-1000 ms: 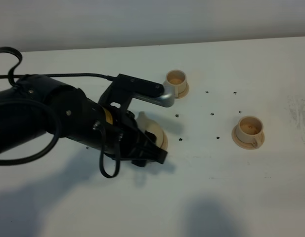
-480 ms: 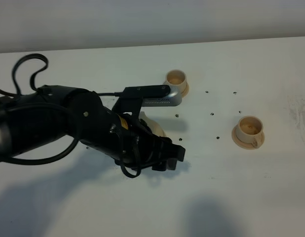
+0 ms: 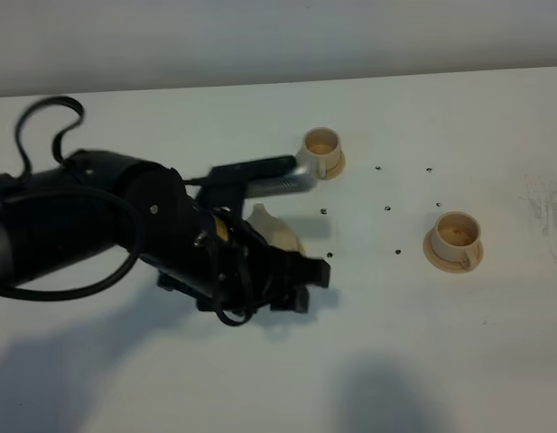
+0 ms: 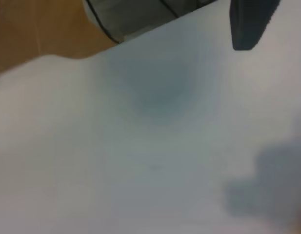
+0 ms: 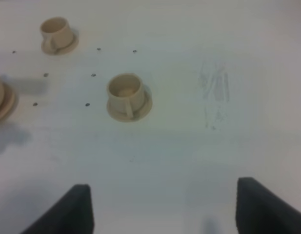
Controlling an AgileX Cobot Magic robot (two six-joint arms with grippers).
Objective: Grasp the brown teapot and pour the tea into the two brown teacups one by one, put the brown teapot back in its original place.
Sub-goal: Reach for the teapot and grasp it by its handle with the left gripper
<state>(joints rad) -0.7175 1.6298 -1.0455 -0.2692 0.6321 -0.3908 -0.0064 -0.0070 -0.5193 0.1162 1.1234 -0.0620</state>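
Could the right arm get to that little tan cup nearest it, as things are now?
Probably yes: only bare white table lies between its open end effector and the small pale-tan handled cup.

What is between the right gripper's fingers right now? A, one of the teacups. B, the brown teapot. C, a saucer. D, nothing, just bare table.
D: in the right wrist view the right gripper stands open with only bare table showing between its fingers, and the nearest teacup stands clear of it on its own saucer.
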